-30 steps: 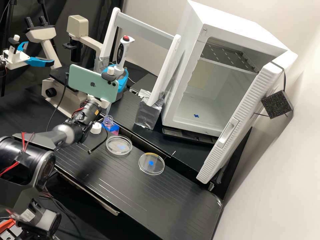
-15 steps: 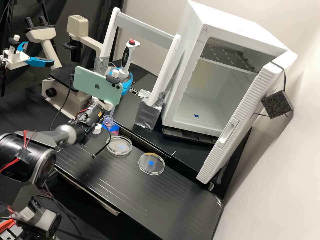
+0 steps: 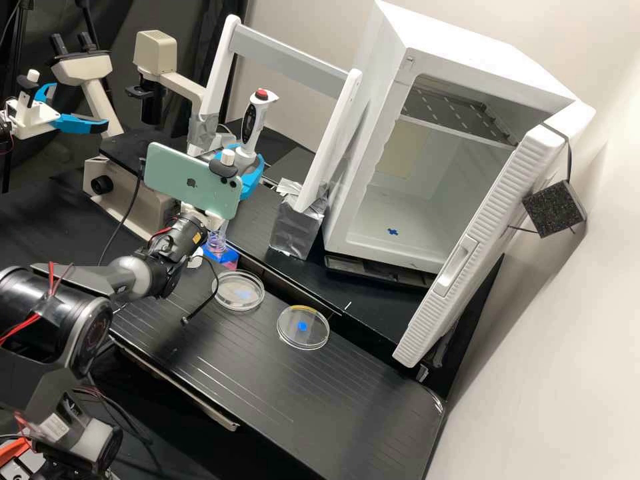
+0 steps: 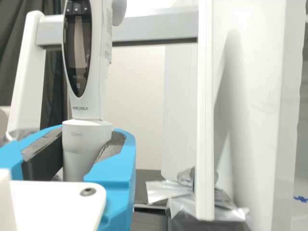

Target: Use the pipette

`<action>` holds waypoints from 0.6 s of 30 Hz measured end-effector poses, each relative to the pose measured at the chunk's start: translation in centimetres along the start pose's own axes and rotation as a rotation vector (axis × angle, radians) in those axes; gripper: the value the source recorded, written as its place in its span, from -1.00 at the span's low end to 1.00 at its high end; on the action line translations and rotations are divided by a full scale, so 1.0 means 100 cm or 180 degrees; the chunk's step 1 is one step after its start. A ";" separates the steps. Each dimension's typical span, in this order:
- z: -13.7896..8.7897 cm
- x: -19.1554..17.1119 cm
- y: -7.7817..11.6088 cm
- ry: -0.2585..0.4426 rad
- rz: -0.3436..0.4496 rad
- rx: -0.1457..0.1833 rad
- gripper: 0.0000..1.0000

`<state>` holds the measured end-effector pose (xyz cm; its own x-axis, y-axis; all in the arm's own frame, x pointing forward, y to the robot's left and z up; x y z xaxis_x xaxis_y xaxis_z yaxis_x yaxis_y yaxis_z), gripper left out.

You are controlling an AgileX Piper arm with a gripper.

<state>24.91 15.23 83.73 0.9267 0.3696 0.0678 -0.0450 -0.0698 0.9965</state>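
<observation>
The gripper (image 3: 246, 159) was clamped around the white pipette (image 3: 251, 127), its blue fingers (image 4: 115, 166) on either side of the body. In the high view the pair sat between ten and eleven o'clock of centre, the pipette nearly upright. A clear-necked bottle (image 3: 225, 257) stood towards seven o'clock from the gripper; whether the pipette's lower end was inside it, I could not tell. One dish (image 3: 235, 301) lay at five o'clock from the bottle, another (image 3: 313, 337) at four o'clock from that. The open white cabinet (image 3: 467, 50) stood at about two o'clock
</observation>
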 end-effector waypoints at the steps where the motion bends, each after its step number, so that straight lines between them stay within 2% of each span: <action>1: 0.002 -0.001 -0.001 -0.0008 -0.0006 -0.0003 -1.00; 11: 0.010 -0.016 -0.021 0.0002 0.0076 0.0086 -1.00; 14: 0.012 -0.020 -0.026 -0.0075 0.0041 0.0035 -1.00; 18: 0.013 -0.023 -0.035 -0.0132 -0.0034 -0.0108 -1.00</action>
<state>23.43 13.40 80.01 0.9418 0.3314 0.0559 -0.0471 -0.0345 0.9983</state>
